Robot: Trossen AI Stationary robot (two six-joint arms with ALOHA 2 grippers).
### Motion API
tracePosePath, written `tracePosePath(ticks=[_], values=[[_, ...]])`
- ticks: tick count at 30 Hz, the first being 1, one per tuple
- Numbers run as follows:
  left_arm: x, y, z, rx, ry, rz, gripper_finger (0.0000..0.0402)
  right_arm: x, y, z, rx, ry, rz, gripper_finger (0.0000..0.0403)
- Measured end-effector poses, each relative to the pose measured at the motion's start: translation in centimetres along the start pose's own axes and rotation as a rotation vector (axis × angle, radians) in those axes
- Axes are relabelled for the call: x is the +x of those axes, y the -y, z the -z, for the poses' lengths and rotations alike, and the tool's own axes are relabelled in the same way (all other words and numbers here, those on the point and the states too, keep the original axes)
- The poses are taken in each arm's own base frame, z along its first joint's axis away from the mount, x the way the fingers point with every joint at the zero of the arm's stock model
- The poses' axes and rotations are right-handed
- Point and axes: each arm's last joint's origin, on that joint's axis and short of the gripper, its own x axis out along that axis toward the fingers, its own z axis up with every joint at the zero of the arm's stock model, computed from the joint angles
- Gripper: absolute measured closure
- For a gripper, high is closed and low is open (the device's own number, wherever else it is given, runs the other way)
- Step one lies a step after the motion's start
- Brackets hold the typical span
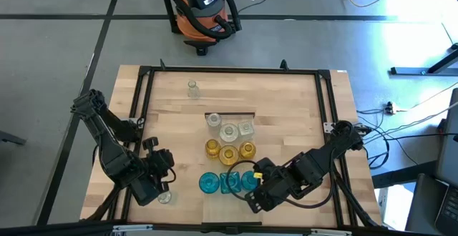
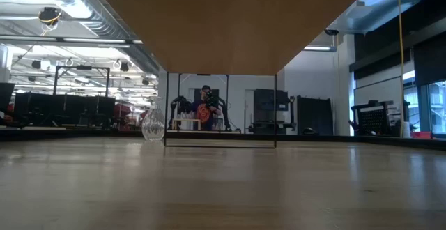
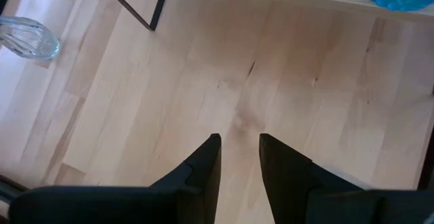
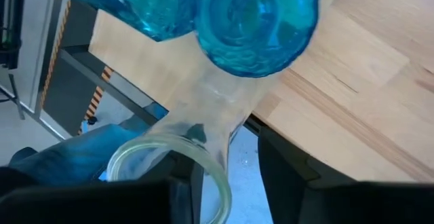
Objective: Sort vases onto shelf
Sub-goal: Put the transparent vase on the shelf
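Note:
The shelf (image 1: 230, 211) is a pale plank raised over the middle of the table. On it stand four clear vases (image 1: 229, 131), three amber vases (image 1: 229, 155) and three teal vases (image 1: 208, 183). My right gripper (image 1: 253, 187) hangs over a clear vase in front of the rightmost teal vase (image 4: 258, 20). Its fingers (image 4: 291, 176) are apart on either side of a clear glass neck and rim (image 4: 169, 176) beside the teal glass. My left gripper (image 3: 239, 139) is slightly open and holds nothing, above bare table beside a clear vase (image 3: 27, 39). Another clear vase (image 1: 192, 88) stands at the far side. My right gripper points steeply down with the clear neck (image 4: 224, 129) between its fingers. The rim hides one fingertip, so I cannot tell whether the fingers touch the glass. The vase stands on the shelf in front of the teal vases.
In the low view the shelf's underside (image 2: 223, 21) spans the top on thin black legs (image 2: 166, 111). A black frame (image 1: 143, 93) runs round the tabletop. An orange vacuum cleaner (image 1: 200, 11) sits on the floor beyond the far edge. Bare wood lies left and right of the shelf.

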Motion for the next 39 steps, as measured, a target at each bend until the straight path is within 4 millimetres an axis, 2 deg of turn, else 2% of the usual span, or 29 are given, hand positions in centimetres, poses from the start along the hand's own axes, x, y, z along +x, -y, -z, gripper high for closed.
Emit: tracePosePath(ticks=[39], values=[[0.3,-0.2,-0.5,-0.018,0.018,-0.017,0.0308,0.0,-1.4,0.0,-0.043,0.014,-0.139,0.0294]])
